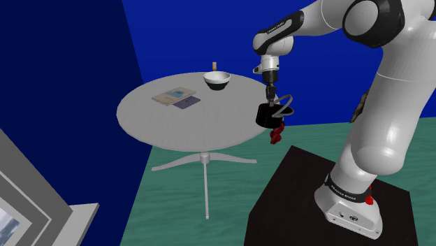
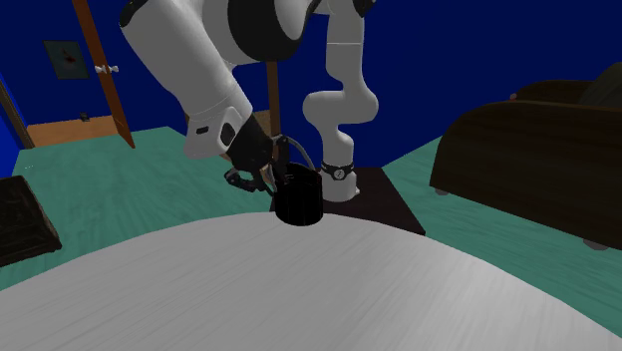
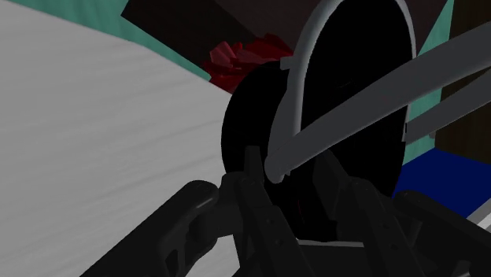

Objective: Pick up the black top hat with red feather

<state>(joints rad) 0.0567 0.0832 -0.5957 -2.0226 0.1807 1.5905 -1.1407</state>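
- The white arm (image 1: 391, 105) fills the right of the shoulder view, sweeping up from its dark stand (image 1: 293, 203) at lower right and bending down towards the middle of the frame.
- The round white bench (image 1: 161, 119) sits centre-left on a single pedestal leg.
- And there's the black top hat (image 1: 267, 115), just right of centre, right at the bench's right-hand rim. It's hanging tilted under the gripper (image 1: 271, 98); can't tell whether it brushes the rim.
- In the wrist view the fingers (image 3: 260, 197) are clamped on the hat's brim, with its dark opening just beyond them.
- A white bowl (image 1: 216, 80) stands at the bench's far edge, upper centre.
- A pale book (image 1: 173, 96) and a dark card (image 1: 186, 102) lie side by side mid-bench.
- The red feather (image 1: 277, 134) dangles beneath the hat, below rim level.
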